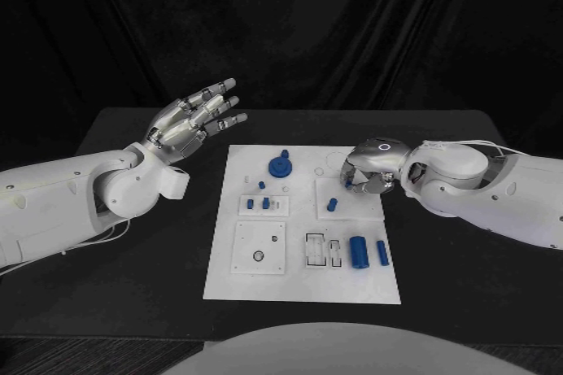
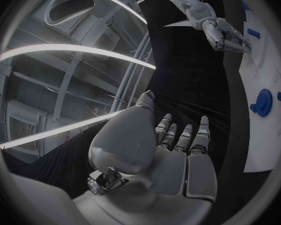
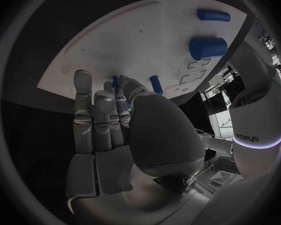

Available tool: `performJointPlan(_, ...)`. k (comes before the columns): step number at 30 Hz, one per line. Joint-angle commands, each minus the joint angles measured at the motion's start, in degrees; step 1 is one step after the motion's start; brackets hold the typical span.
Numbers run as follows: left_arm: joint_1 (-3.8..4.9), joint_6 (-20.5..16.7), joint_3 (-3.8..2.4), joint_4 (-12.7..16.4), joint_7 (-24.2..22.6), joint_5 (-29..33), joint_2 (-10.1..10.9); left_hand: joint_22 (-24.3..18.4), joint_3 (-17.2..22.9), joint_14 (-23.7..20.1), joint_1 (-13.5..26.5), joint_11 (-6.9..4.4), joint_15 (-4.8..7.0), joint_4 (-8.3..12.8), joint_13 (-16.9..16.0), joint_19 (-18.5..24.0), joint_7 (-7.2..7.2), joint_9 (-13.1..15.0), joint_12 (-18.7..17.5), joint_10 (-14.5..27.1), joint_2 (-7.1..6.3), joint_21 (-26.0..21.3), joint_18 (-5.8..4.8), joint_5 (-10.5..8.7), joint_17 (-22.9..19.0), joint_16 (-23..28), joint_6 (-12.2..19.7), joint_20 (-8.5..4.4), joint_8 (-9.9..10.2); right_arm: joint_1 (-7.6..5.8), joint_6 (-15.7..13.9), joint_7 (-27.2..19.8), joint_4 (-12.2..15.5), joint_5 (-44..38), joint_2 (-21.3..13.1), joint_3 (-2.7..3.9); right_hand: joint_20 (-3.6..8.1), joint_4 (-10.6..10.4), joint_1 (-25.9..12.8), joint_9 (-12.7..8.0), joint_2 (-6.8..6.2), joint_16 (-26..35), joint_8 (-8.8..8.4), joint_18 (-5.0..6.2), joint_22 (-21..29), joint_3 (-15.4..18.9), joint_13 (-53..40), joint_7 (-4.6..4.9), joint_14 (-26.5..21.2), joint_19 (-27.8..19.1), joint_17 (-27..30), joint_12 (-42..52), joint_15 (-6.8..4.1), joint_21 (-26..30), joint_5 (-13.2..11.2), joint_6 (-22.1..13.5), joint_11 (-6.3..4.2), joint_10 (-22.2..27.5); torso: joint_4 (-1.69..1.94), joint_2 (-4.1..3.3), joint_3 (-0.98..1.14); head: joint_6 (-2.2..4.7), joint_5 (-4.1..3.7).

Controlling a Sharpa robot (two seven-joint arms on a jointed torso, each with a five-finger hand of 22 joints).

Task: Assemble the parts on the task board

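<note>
nearest the camera, the near edge of the white task board (image 1: 252, 289) lies on the black worktop (image 1: 129, 302). along its near part sit a square plate with a ring and a small slot (image 1: 259, 247), 2 empty rectangular slots (image 1: 315, 250), and 2 blue cylinders lying side by side, a thick one (image 1: 359, 251) and a thinner one (image 1: 382, 252) just to its right. further back, 2 small blue pegs (image 1: 259, 202) stand in a small white block, and a short blue peg (image 1: 332, 203) stands on another white block toward the right edge. near the far end a round blue knob-like part (image 1: 281, 166) sits on the board. the right robot hand (image 1: 368, 173) hangs over the far right part of the board, palm down, fingers curled toward the surface; in the right wrist view its fingertips (image 3: 122, 87) reach a small blue part (image 3: 115, 82), but whether they grip it cannot be told. the left robot hand (image 1: 194, 121) is raised off the worktop to the left of the board, well apart from it, fingers spread wide and holding nothing; the left wrist view shows the same open palm (image 2: 178, 160) with the blue knob part on the board beyond it.
</note>
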State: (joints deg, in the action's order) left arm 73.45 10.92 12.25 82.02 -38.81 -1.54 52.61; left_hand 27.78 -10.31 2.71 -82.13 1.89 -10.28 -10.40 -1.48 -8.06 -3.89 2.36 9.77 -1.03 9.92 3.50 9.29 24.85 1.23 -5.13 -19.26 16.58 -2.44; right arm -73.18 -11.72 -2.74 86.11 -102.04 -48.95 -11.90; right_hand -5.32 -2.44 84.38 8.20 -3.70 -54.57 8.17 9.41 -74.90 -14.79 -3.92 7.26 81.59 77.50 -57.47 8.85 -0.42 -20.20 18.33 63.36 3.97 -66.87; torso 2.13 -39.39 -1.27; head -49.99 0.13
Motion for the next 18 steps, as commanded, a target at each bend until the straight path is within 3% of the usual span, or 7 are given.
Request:
performJointPlan(1, -0.06, 0.89, -0.06, 0.09, -6.72, 0.00, -0.01, 0.46, 0.04, 0.29, -0.51, 0.59, -0.27, 0.54, -0.08, -0.61, -0.17, 0.10, 0.29, 0.00, 0.11, 0.45, 0.82, 0.69, 0.11, -0.55, -0.66, 0.06, -0.42, -0.32, -4.05, -0.77, 0.97, -0.47, -0.73, 0.02, 0.46, 0.03, 0.52, 0.04, -0.04, 0.08, 0.30, -0.01, -2.45, -0.42, -0.04, -0.13, -0.03, 0.11, -0.05, 0.07, -0.45, -0.53, -0.12, 0.56, -0.12, -0.58, 0.02, -0.02, -0.02, -0.01, 0.10)
performJointPlan(8, -0.07, 1.09, -0.06, -0.04, -6.28, 0.00, -0.13, 0.77, 0.09, 0.43, -0.60, 0.73, -0.37, 0.77, -0.10, -0.98, -0.31, 0.12, 0.46, -0.02, 0.24, 0.59, 0.79, 1.00, 0.15, -0.79, -0.86, 0.09, -0.47, -2.92, -7.60, -1.35, 3.97, -0.45, -2.19, 0.02, 0.51, 0.07, 0.59, 0.15, -0.04, -0.25, 0.34, -0.15, -2.69, -0.48, -0.03, -0.18, 0.12, 0.33, -0.35, 0.04, -0.51, -1.62, -0.07, 0.70, -0.18, -0.78, -0.01, -0.03, -0.03, -0.01, 0.23)
performJointPlan(13, -0.07, 1.15, -0.06, -0.15, -5.95, 0.00, -0.23, 0.65, 0.13, 0.45, -0.60, 0.85, -0.41, 0.83, -0.12, -1.03, -0.43, 0.16, 0.62, -0.05, 0.37, 0.60, 0.76, 1.13, 0.16, -0.85, -1.14, 0.09, -0.53, -4.44, -7.27, -0.89, 7.65, 1.00, -3.19, 0.03, 0.54, 0.08, 0.61, 0.15, -0.07, -0.12, 0.19, -0.18, -2.75, -0.55, 0.02, -0.14, 0.11, 0.36, -0.24, -0.11, -0.52, -1.78, 0.06, 0.52, -0.16, -0.78, 0.01, -0.05, -0.02, -0.01, 0.37)
performJointPlan(18, -0.07, 1.24, -0.06, -0.29, -5.66, 0.00, -0.37, 0.49, 0.16, 0.44, -0.51, 1.09, -0.44, 0.82, -0.16, -1.09, -0.64, 0.20, 0.92, -0.12, 0.62, 0.59, 0.70, 1.19, 0.15, -0.87, -1.43, 0.09, -0.62, -4.91, -5.92, -0.61, 11.15, 2.42, -2.99, 0.03, 0.56, 0.08, 0.64, 0.15, -0.03, -0.27, 0.09, -0.20, -2.80, -0.63, 0.03, -0.14, 0.17, 0.39, -0.38, -0.18, -0.52, -1.91, 0.14, 0.43, -0.16, -0.85, 0.00, -0.09, -0.03, -0.01, 0.89)
